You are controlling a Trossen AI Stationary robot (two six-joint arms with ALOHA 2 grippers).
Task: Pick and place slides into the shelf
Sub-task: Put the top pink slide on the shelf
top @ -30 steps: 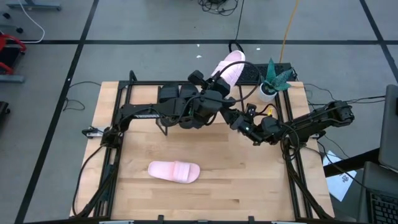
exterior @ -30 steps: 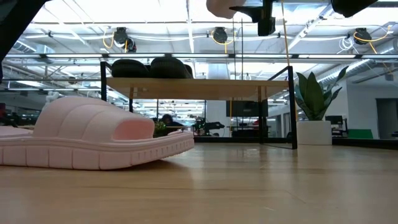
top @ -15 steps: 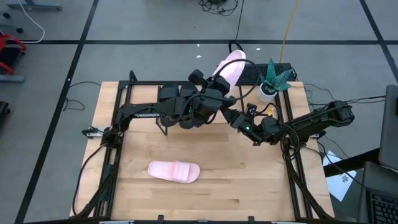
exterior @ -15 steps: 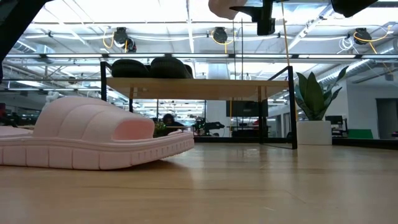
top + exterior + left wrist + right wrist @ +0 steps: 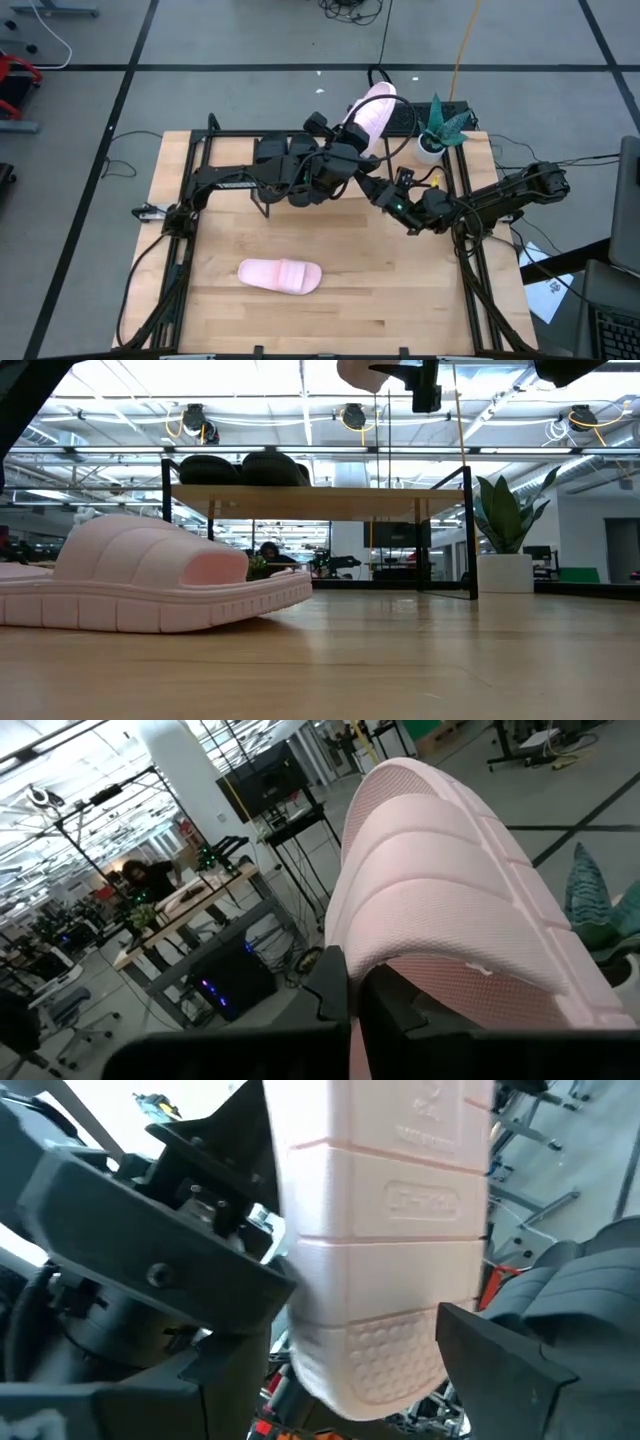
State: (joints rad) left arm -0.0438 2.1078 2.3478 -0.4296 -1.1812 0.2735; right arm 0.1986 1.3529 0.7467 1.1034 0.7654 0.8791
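Observation:
My left gripper [image 5: 350,140] is shut on a pale pink slide [image 5: 368,110], raised above the far right of the table. The slide's ribbed strap [image 5: 430,890] fills the left wrist view. My right gripper [image 5: 372,185] is open just under it. In the right wrist view its fingers [image 5: 500,1360] stand on either side of the sole's rounded end [image 5: 370,1350]. A second pink slide [image 5: 280,275] lies sole down on the table, also large in the low view [image 5: 150,585]. Two black slides [image 5: 240,468] sit on the shelf's [image 5: 320,492] top board. My left gripper pinches the pink slide between its two fingers at the end nearest the wrist, beside the strap's edge [image 5: 360,1030]. The fingers come level and lie along the slide. It is lifted clear and sticks out beyond them toward the far right. Whether my right gripper touches the sole, I cannot tell.
A potted plant [image 5: 440,125] stands at the far right corner, also in the low view [image 5: 505,525]. Black frame rails [image 5: 180,250] run along the table's left and right sides. Bare wood [image 5: 400,290] lies around the pink slide on the table.

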